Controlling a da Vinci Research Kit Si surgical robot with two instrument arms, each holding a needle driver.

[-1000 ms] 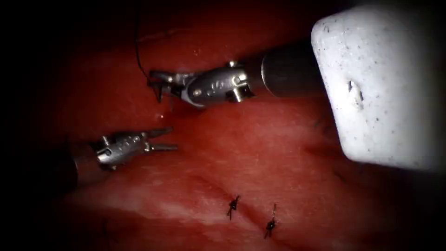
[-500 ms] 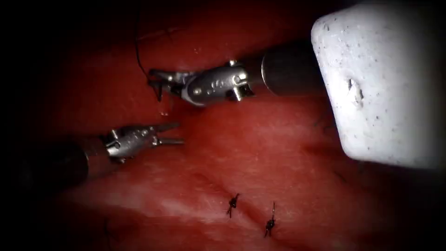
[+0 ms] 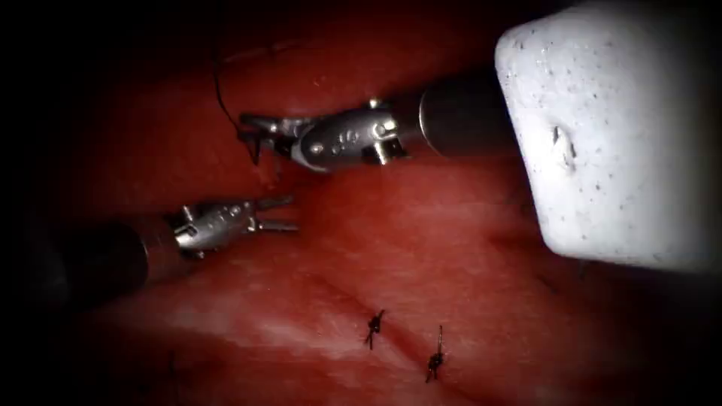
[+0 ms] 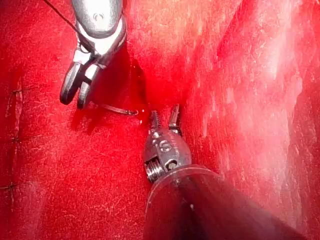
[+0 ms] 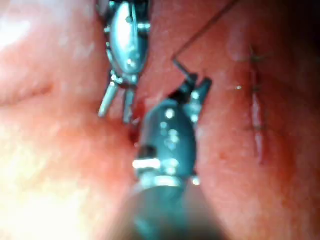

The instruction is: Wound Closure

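The right hand [image 3: 252, 129] is gripping the needle [image 4: 117, 109] near its thread [image 3: 220, 94] end, its tip free and pointing toward the other hand, while the empty left hand [image 3: 280, 213], jaws parted, has been closing in.

Right end effector [image 5: 192, 92] gripping what seems the needle [image 5: 181, 70], thread [image 5: 205, 27] trailing — left end effector [image 5: 116, 105] open, beside it

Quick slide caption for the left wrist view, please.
Right claw grips the curved needle near its thread end, tip free; left claw open, holding nothing.
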